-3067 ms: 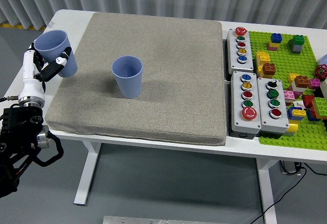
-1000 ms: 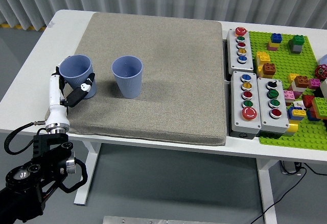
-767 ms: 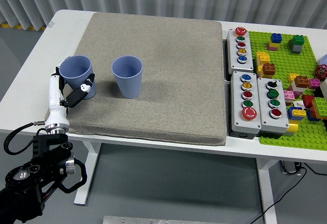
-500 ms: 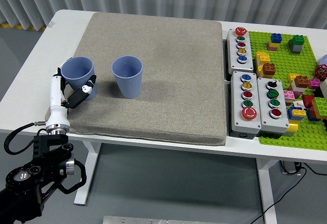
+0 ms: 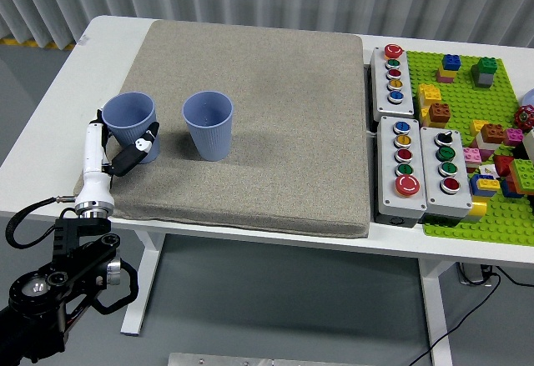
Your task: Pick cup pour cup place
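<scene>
At the left edge of the grey mat (image 5: pixel 275 107), the left robot hand (image 5: pixel 117 153) wraps its fingers (image 5: pixel 140 145) around the lower wall of a blue-violet plastic cup (image 5: pixel 132 124), grasping it while the cup stands upright with its base at, or just above, the mat; which of the two I cannot tell. The risk here, as I judge it, lies in the letting go: the fingers sit low on a light, tapered cup, so if they open unevenly or the hand pulls away sideways, a fingertip could drag the wall and tip it over. The cup is also near the mat's left edge, and a nudge outward could leave it half off the mat and tilted. A nudge to the right matters less, since the second cup (image 5: pixel 208 124) stands apart from it, with a clear strip of mat between them.

Both cups look alike: ribbed, thin-walled, wider at the rim than at the base, open mouth up. Whether either holds anything cannot be made out. Farther right on the bench (image 5: pixel 100 32), the button boxes (image 5: pixel 413 166) and the green brick baseplate (image 5: pixel 484 132) lie well apart from the work. The right arm is out of view.
</scene>
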Robot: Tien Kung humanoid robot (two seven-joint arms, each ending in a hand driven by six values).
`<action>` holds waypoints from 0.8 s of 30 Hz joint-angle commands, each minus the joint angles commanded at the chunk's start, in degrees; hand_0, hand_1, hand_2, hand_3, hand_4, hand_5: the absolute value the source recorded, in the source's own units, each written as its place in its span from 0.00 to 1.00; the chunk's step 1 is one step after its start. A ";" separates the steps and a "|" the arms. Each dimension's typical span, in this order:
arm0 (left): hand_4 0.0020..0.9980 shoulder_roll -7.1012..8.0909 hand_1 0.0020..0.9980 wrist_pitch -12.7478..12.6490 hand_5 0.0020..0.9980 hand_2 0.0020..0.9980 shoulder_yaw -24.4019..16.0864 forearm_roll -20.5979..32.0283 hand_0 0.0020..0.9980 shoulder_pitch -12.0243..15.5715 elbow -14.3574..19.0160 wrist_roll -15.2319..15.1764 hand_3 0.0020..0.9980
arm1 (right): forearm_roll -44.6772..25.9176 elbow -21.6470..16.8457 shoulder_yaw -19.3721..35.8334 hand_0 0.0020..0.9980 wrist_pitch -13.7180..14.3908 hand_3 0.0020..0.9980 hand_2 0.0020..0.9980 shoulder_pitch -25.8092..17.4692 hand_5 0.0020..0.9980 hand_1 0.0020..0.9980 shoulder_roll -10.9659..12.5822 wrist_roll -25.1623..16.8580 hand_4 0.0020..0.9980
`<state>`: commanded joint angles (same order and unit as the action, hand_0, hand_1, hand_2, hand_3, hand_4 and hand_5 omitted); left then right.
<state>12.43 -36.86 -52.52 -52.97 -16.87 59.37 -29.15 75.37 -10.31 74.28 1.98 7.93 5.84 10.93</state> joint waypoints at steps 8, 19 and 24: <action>0.87 0.19 0.76 0.40 0.33 0.86 -0.52 -2.19 0.78 0.53 1.21 0.88 1.00 | -0.08 0.00 0.03 0.70 0.05 0.61 0.63 0.04 0.30 0.70 0.01 -0.01 0.18; 0.89 0.48 0.76 1.17 0.33 0.87 -0.91 -3.48 0.78 1.03 1.85 1.46 1.00 | -0.16 0.00 0.04 0.70 0.09 0.61 0.63 0.21 0.30 0.70 0.05 -0.04 0.18; 0.91 0.82 0.78 1.62 0.35 0.88 -1.26 -4.46 0.79 1.49 2.53 1.97 1.00 | -0.21 0.00 0.00 0.70 0.09 0.61 0.63 0.28 0.30 0.70 0.06 -0.02 0.18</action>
<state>13.24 -35.25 -53.78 -57.43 -15.38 61.90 -27.18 75.16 -10.31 74.27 2.08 8.20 5.89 10.91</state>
